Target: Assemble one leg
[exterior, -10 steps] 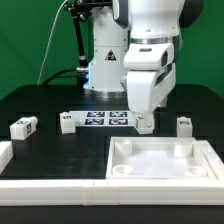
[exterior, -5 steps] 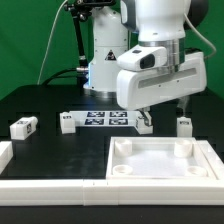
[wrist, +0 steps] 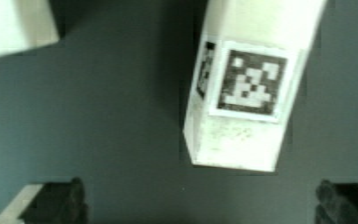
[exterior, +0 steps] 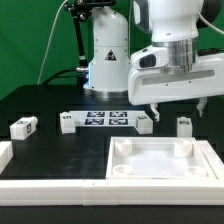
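You see the white tray (exterior: 160, 165) at the table's (exterior: 60, 145) edge nearest the exterior camera. Behind it, the gripper (exterior: 178, 108) hangs spread wide, holding nothing. The leg (exterior: 184, 124) stands below it, just beyond the tray.

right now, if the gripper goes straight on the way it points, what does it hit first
Most likely the small white plastic block-shaped leg with the black-and-white tag: the wrist view shows it ahead of the open gripper. Its fingers might straddle it and reach the black table; depth is unclear.
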Robot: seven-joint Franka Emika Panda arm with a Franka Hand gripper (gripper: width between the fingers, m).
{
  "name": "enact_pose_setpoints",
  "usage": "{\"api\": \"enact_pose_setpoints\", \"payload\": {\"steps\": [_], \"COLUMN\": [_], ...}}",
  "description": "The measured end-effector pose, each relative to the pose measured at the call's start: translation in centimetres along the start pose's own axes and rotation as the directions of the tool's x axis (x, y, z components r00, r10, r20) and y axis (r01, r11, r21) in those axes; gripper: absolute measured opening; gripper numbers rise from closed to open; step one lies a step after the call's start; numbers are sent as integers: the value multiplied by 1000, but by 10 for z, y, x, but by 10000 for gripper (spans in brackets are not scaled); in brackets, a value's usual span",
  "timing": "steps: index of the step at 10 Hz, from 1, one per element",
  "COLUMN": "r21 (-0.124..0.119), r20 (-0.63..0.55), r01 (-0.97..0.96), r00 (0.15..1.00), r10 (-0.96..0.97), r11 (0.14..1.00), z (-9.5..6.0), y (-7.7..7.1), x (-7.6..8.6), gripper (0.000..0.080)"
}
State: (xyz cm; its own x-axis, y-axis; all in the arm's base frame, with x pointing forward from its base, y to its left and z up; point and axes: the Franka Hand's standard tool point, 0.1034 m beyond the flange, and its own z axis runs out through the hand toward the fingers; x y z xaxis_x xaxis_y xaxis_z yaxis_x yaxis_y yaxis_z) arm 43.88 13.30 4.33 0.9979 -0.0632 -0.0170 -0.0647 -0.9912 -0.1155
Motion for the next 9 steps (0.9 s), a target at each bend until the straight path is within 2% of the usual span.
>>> {"api": "enact_pose_setpoints", "payload": {"steps": [4, 5, 7, 9], "r21": [-5, -11, -11, -14], "r20": [54, 147, 312, 463], "r01": [38, 38, 44, 40], "r00": [998, 988, 949, 886], "r10": [-38, -36, -38, -29], "r11": [999, 999, 999, 999], "z": [5, 10, 17, 19], "y": [3, -2, -14, -17], "x": [-5, -14, -12, -10], "gripper": [649, 649, 649, 649]}}
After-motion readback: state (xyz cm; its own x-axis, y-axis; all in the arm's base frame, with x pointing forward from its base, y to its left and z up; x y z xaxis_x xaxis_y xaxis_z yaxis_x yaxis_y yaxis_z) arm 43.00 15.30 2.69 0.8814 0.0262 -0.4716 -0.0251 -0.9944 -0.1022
